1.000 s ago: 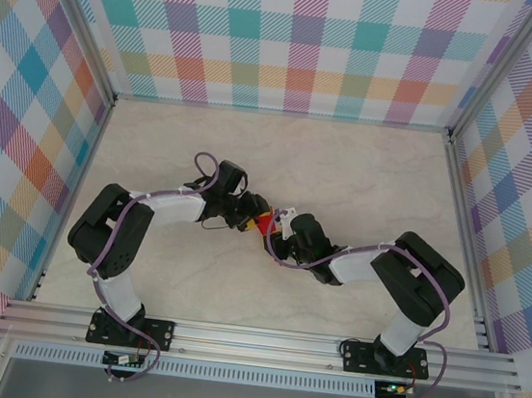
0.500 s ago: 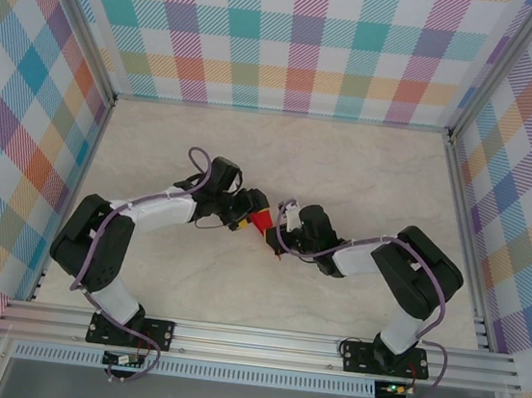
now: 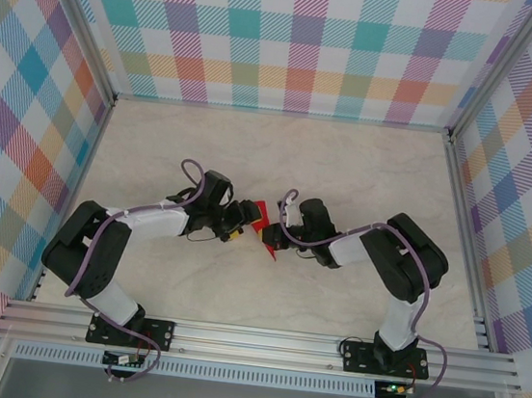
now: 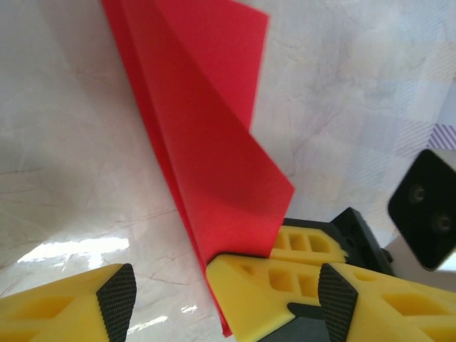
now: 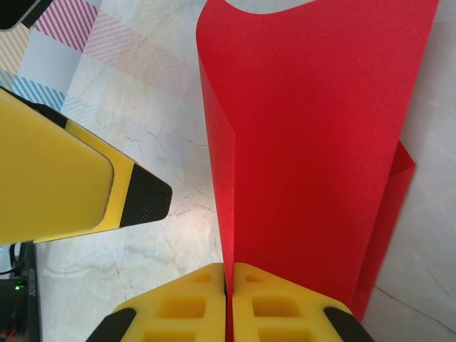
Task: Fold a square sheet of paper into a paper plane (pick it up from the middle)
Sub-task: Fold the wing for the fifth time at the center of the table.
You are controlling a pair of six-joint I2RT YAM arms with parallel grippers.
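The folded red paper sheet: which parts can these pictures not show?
- Top external: the folded red paper sheet is too small to read its folds.
- Left wrist: the top edge cuts it; the right gripper hides its lower end.
- Right wrist: the top edge cuts it; the outer flap hides the inner layers.

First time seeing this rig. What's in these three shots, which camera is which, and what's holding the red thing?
Two robot arms are bolted at the near edge of the table, each ending in a two-finger gripper with yellow fingers. The wide shot comes from a fixed camera above and behind them. The two close-ups come from a camera on each wrist. The folded red paper is pinched in the right gripper, whose jaws are shut on it. The left gripper stands open close by, gripping nothing.
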